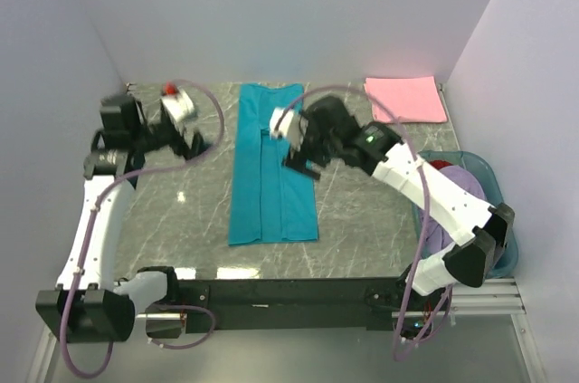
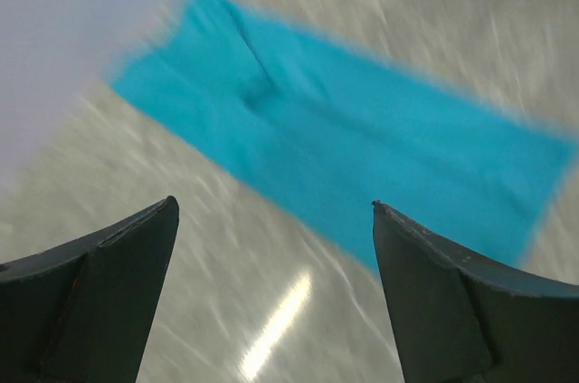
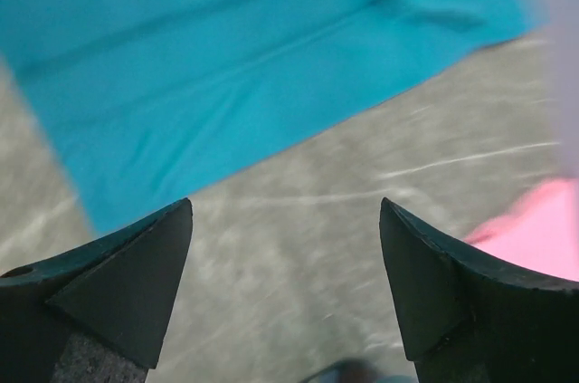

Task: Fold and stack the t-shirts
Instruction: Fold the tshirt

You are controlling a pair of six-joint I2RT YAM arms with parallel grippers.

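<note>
A teal t-shirt [image 1: 270,166] lies folded into a long narrow strip down the middle of the table, and it fills the upper part of both wrist views [image 2: 362,148] [image 3: 226,66]. A pink t-shirt [image 1: 405,98] lies folded flat at the back right, and its corner shows in the right wrist view [image 3: 534,229]. My left gripper [image 1: 194,143] [image 2: 274,206] hangs open over bare table to the left of the strip, holding nothing. My right gripper [image 1: 303,164] [image 3: 285,206] stands open at the strip's right edge, also holding nothing.
A teal plastic basket [image 1: 496,175] stands at the right edge of the table behind the right arm. It holds a lavender shirt [image 1: 466,186] and a red one [image 1: 441,166]. White walls enclose the marbled table [image 1: 362,220] on three sides.
</note>
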